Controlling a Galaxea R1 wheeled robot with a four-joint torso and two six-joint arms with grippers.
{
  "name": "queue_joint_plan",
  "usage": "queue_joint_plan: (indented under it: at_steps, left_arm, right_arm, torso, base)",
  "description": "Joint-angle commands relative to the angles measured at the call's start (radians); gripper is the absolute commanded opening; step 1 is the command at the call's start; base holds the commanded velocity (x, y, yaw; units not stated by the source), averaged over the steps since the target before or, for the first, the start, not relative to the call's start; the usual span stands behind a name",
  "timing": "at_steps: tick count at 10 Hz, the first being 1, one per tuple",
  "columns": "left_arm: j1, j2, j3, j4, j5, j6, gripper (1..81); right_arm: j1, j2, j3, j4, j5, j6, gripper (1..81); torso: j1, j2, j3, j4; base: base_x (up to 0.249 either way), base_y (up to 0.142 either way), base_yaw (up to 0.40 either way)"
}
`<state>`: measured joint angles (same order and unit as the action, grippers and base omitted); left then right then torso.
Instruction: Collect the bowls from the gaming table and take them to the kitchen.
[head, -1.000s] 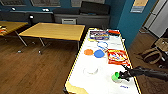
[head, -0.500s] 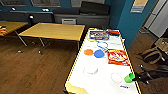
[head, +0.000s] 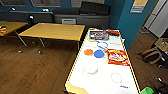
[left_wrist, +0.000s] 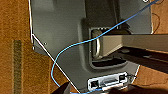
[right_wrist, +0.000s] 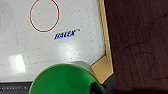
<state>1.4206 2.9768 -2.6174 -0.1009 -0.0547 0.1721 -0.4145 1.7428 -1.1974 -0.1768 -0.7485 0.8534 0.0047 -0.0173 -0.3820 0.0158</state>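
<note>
The gaming table (head: 75, 65) has a glossy white top and runs away from me in the head view. Three bowls lie on it: an orange bowl (head: 88, 52) beside a blue bowl (head: 99, 53), and nearer me a white bowl (head: 90, 69). A green round thing (head: 147, 90) hangs off the table's near right corner, in my right gripper (head: 151, 90). It shows large in the right wrist view as the green round thing (right_wrist: 66, 80), over the table corner (right_wrist: 103, 66). The left wrist view looks at my own grey body with a blue cable (left_wrist: 75, 45).
A red snack bag (head: 118, 57), a blue ring (head: 102, 45) and a flat box (head: 98, 35) also lie on the white top. A wood-topped table (head: 53, 31) stands to the left, bags (head: 152, 53) to the right, and dark wooden floor all around.
My right arm has drawn back from over the table to its near right corner, carrying the green round thing. The whole head view has not shifted.
</note>
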Motion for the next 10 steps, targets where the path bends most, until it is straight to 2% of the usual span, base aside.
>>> queue_joint_plan:
  at_steps: [1,2,3,6,8,10]
  left_arm:
    - [-0.015,-0.11,0.183,-0.005,0.072,0.003,81.1]
    - [-0.018,-0.16,0.261,-0.007,0.069,0.001,81.1]
    - [-0.018,-0.212,0.33,-0.01,0.029,0.0,81.1]
    - [-0.021,-0.33,0.506,-0.005,-0.005,-0.002,81.1]
    - [-0.042,-0.424,0.63,-0.007,-0.037,-0.005,81.1]
    - [-0.074,-0.52,0.745,-0.007,-0.039,-0.006,81.1]
  right_arm:
    - [-0.193,-0.185,0.107,-0.158,0.207,-0.011,1.0]
    - [-0.292,-0.197,0.102,-0.2,0.318,-0.013,1.0]
    - [-0.396,-0.199,0.076,-0.23,0.439,-0.013,1.0]
    - [-0.655,-0.179,-0.031,-0.243,0.72,-0.017,1.0]
    - [-0.807,-0.095,-0.123,-0.271,0.849,-0.017,1.0]
    - [-0.926,0.021,-0.242,-0.282,0.972,-0.017,1.0]
  torso:
    - [0.0,0.0,0.0,0.0]
    - [0.0,0.0,0.0,0.0]
    - [0.0,0.0,0.0,0.0]
    - [0.0,0.0,0.0,0.0]
    - [0.0,0.0,0.0,0.0]
    - [0.0,0.0,0.0,0.0]
  base:
    - [0.0,0.0,0.0]
    - [0.0,0.0,0.0]
    - [0.0,0.0,0.0]
    - [0.0,0.0,0.0]
    - [0.0,0.0,0.0]
    - [0.0,0.0,0.0]
